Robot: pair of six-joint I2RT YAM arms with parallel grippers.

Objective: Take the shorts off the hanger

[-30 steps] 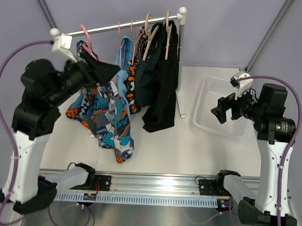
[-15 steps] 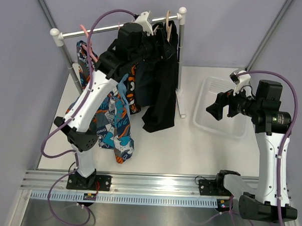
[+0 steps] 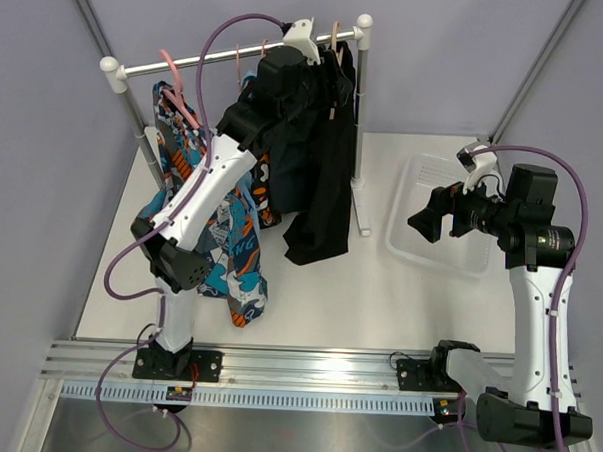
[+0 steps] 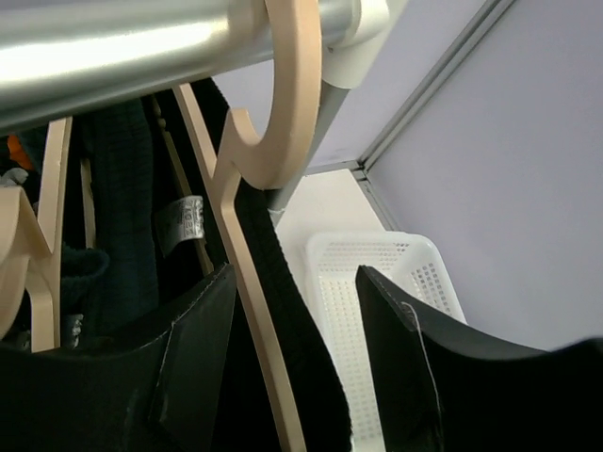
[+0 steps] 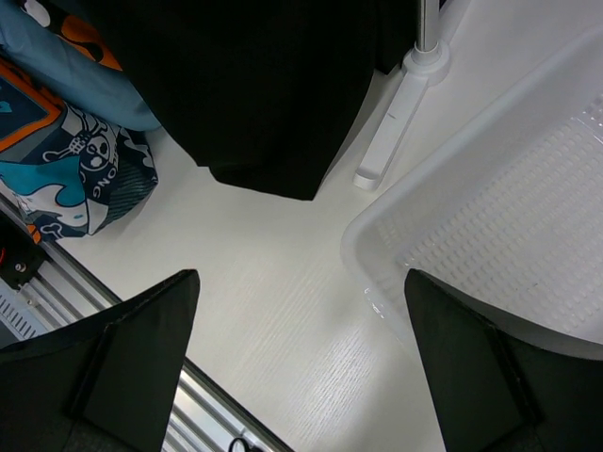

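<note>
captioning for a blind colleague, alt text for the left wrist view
A wooden hanger hooked over a metal rail, black shorts draped on its arm, sits between the left gripper's open fingers. A white basket lies beyond.

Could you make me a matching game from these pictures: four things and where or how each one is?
1 left gripper
2 right gripper
3 white basket
4 black shorts

A resting on the table
B jaws astride a wooden hanger
C hanging at the rail's right end
D jaws open, holding nothing

Pairs: 1-B, 2-D, 3-A, 4-C
</note>
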